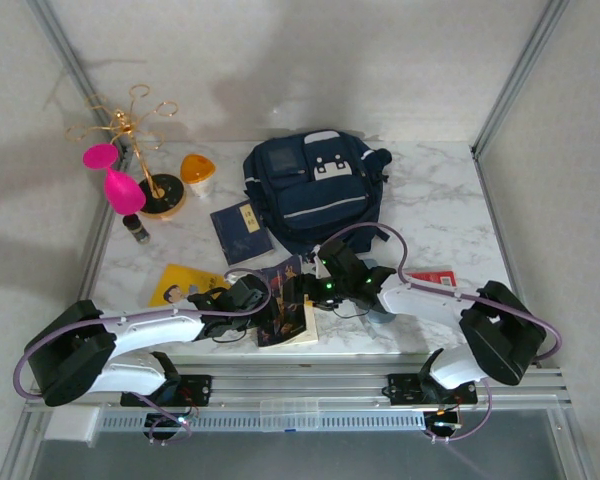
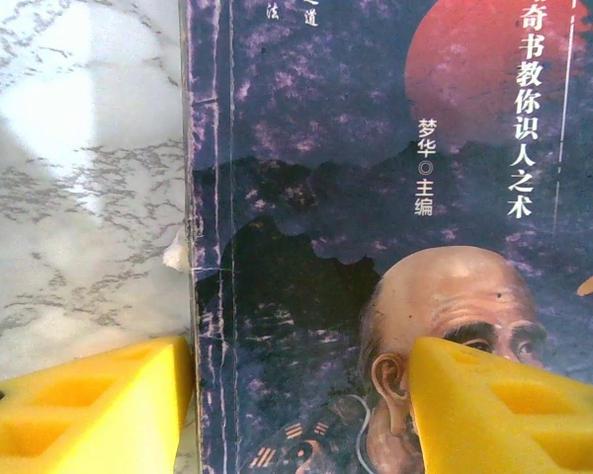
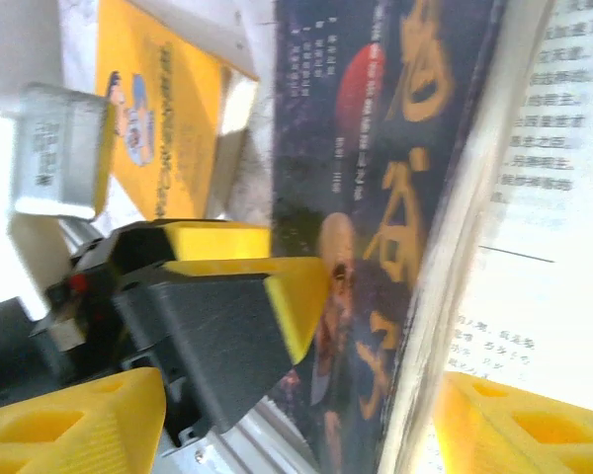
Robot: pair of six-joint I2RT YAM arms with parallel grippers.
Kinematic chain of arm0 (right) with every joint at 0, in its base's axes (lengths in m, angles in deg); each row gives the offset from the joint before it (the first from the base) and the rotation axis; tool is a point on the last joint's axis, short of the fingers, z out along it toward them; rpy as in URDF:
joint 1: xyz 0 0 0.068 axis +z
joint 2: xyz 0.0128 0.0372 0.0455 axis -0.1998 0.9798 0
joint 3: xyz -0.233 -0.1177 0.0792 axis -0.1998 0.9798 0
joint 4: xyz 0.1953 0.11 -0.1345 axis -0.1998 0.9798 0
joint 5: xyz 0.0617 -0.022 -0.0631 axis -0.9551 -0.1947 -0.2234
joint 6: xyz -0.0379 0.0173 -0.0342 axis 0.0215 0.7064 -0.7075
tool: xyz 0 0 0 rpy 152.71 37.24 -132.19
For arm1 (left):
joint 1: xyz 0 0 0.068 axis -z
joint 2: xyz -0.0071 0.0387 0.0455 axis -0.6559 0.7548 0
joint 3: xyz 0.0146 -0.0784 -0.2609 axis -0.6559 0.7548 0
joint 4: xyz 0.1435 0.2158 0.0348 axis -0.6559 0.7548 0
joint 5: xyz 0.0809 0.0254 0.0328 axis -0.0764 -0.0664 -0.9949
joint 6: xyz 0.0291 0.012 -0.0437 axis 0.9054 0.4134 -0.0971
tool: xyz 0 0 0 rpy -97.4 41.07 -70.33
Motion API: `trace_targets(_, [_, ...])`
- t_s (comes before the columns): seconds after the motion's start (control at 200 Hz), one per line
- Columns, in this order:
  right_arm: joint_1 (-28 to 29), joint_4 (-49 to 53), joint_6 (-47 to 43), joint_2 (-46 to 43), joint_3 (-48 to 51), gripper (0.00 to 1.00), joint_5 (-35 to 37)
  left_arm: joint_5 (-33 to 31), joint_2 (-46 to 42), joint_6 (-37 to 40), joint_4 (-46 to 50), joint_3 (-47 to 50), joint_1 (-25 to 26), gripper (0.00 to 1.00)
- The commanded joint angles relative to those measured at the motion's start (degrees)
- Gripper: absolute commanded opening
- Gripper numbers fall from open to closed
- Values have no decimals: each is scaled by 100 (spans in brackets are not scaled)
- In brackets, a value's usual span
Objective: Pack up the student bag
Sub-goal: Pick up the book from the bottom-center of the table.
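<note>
The student bag (image 1: 310,190), navy blue with a white buckle patch, lies at the back middle of the marble table, apart from both grippers. A dark purple book (image 1: 290,318) with a bald man's face on its cover (image 2: 326,197) lies near the front edge between the arms. My left gripper (image 2: 301,415) is open. One yellow finger (image 2: 89,405) is beside the spine and the other rests over the cover. My right gripper (image 3: 301,425) is open and straddles the book's page edge (image 3: 445,247), with a printed page showing at the right. The left gripper's fingers (image 3: 296,296) touch the cover.
A blue book (image 1: 242,232) lies left of the bag and a yellow book (image 1: 185,283) is by the left arm. A red item (image 1: 435,277) lies at the right. A gold stand (image 1: 130,130), pink glass (image 1: 120,185), orange-topped cup (image 1: 197,172) and small bottle (image 1: 137,230) crowd the back left.
</note>
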Motion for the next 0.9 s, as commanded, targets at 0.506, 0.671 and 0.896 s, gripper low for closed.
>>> trace_targets(0.506, [69,243,-481,44,-13,40,206,-200,55,-158,-45,167,38,59])
trace_targets(0.671, [77,138,-608,191,-25,29,113,-210,-1,-181,-54,176,38,59])
trace_targets(0.896, [66,238,-739,124,-113,7,9,-247,-311,-204,-5,184,-3,60])
